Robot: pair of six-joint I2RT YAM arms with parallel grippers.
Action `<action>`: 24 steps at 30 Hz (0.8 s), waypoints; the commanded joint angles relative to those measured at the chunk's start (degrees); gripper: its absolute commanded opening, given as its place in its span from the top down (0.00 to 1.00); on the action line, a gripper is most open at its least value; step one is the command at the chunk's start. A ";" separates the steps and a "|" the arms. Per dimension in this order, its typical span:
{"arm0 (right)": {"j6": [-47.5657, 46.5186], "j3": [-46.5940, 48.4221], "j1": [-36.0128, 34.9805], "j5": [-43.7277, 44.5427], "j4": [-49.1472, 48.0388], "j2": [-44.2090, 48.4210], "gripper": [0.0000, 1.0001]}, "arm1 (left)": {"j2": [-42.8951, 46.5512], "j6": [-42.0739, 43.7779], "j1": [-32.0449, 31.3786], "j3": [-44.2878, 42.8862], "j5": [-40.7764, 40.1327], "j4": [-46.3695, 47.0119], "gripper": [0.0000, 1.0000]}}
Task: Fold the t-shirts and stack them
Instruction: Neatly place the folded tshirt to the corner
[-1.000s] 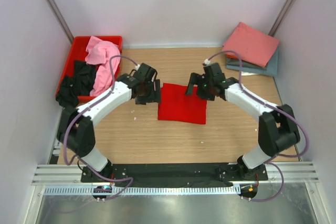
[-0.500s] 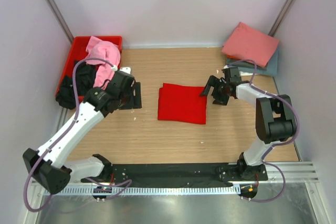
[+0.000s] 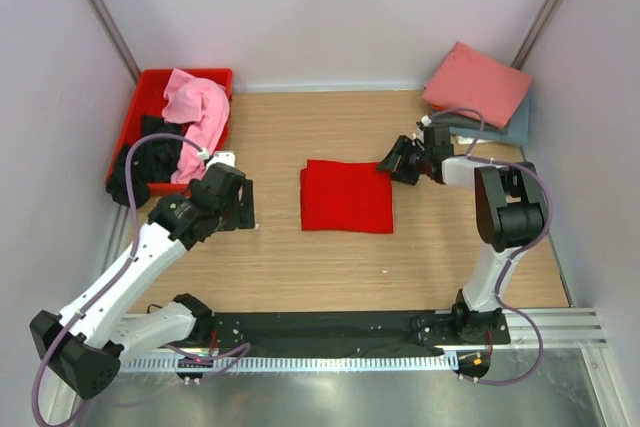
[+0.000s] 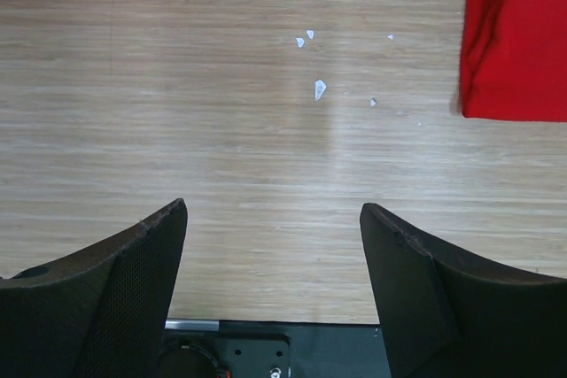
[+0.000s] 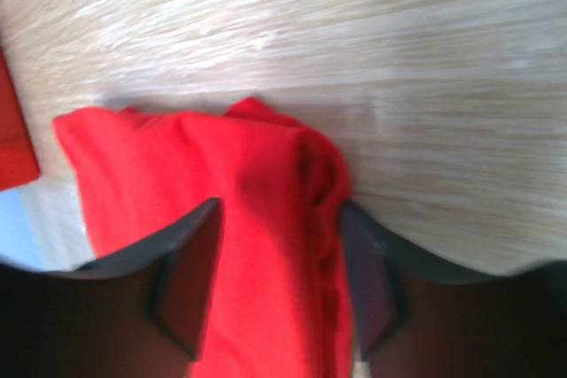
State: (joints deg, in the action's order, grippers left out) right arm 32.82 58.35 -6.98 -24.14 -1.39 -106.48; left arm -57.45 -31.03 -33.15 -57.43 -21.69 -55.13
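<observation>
So the red t-shirt (image 3: 345, 199) is laid out folded in the middle of the table (image 3: 300, 277), a flat, nearly square packet with its slightly longer side running left to right and the edges lined up pretty neatly. Its far right corner is where the right gripper (image 3: 397, 160) is parked, and in the right wrist view a bunched hump of red cloth is seen lying between the two still-open fingers (image 5: 190, 285). That reads as a pinch about to close on the cloth rather than an open hover, though the gap is only partly narrowed. The left gripper (image 3: 238, 205) is held well off to the left of the shirt, fingers spread wide over bare wood with nothing in them. The key bit for the next move is that the stack lies up in the far right corner, with the salmon pink t-shirt (image 3: 478, 82) on top of the grey-blue t-shirt (image 3: 515, 127). The right arm is clearly nearer, so a lift and carry towards far right would be expected. The light pink t-shirt (image 3: 195, 107) and the black t-shirt (image 3: 135, 169) are left crumpled in the red crate (image 3: 150, 80) at far left, so plenty is not yet folded.
</observation>
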 commanded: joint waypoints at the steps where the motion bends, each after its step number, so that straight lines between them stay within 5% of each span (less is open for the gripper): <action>1: 0.05 -2.45 -0.49 1.91 1.74 -4.44 0.43 | 1.55 -0.09 0.10 0.21 -2.30 1.78 0.20; 9: 0.93 -3.95 -0.49 -1.43 -0.28 2.14 0.99 | 2.25 -0.96 0.10 -1.19 -2.65 -0.13 0.21; 24: 2.43 25.65 1.62 -0.21 15.25 -2.15 0.99 | 22.54 -2.28 0.10 2.49 2.27 2.13 0.08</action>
State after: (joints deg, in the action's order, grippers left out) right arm 34.50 76.60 -6.55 -25.56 10.37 -106.74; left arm -38.89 -31.64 -33.15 -57.28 -19.70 -55.96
